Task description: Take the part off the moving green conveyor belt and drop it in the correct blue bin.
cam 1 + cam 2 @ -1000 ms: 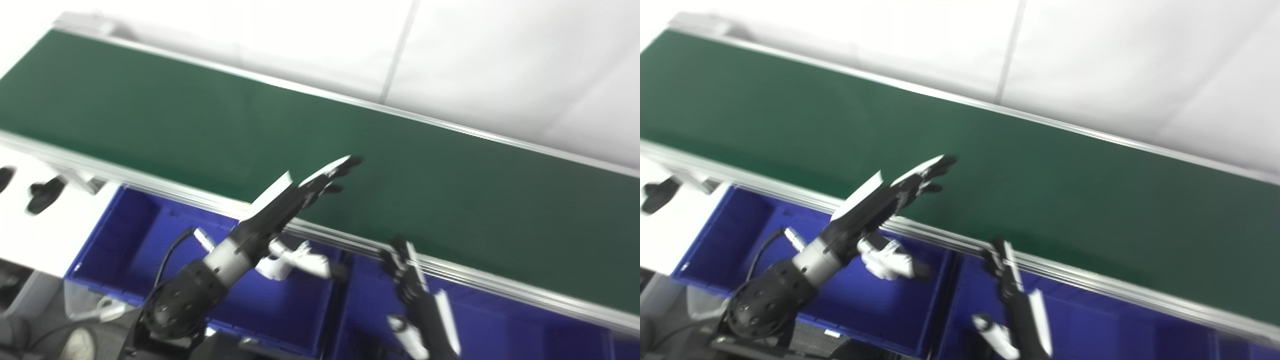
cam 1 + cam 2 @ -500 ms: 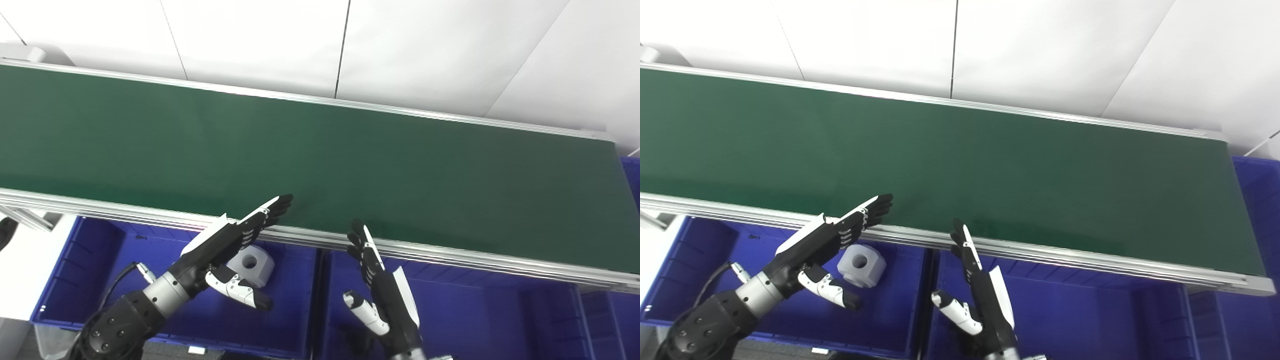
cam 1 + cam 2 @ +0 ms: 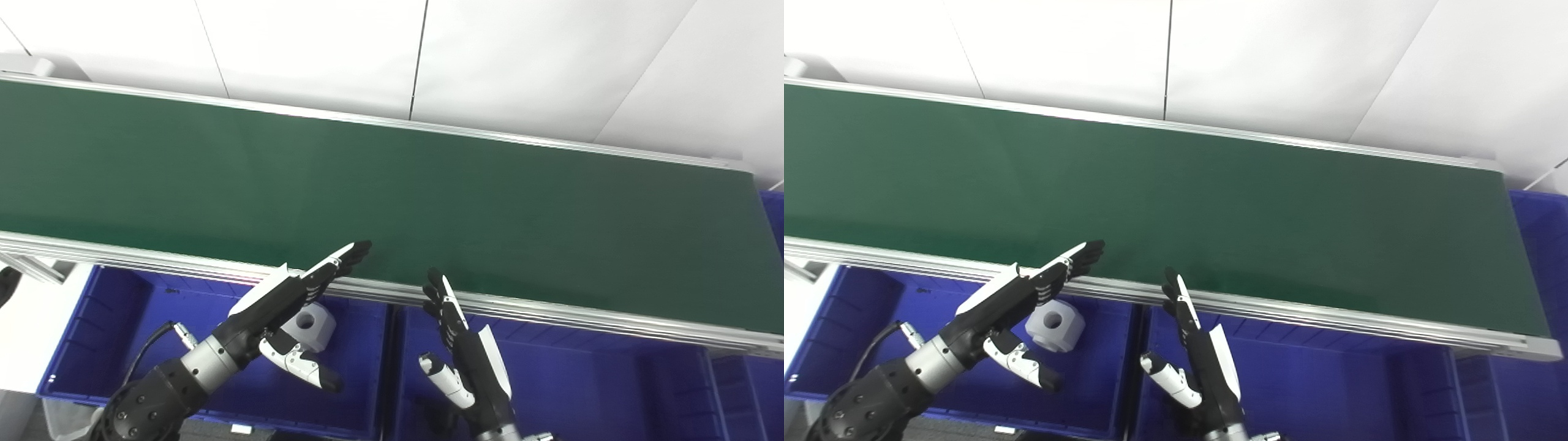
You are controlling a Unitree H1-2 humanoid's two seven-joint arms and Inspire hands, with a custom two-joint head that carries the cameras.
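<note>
Spanning nearly the whole width of our view, the green conveyor belt [image 3: 392, 196] runs slightly downhill to the right between its silver side rails, and its surface is bare. Behind it we see white wall panels [image 3: 520, 61].

Below the near rail sit the blue bins. The left bin [image 3: 110, 343] lies under our left arm, the middle bin [image 3: 582, 392] lies under our right arm, and a corner of a third bin [image 3: 1540, 245] shows past the right end of the belt.

Our left hand [image 3: 288, 300] reaches up from the lower left with its fingers straight and held together, their tips over the near rail and just onto the edge of the belt; the thumb hangs apart below them. It holds nothing and is spread flat. Our right hand [image 3: 459, 340] rises from the bottom edge over the middle bin, fingers extended upward toward the near rail, thumb splayed out to the left. It too is empty and fully extended.

The part [image 3: 1055, 324], a pale grey block with chamfered corners and a round hole in its top face, rests on the floor of the left bin near that bin's far right corner, just beneath our left hand and clear of its thumb.
</note>
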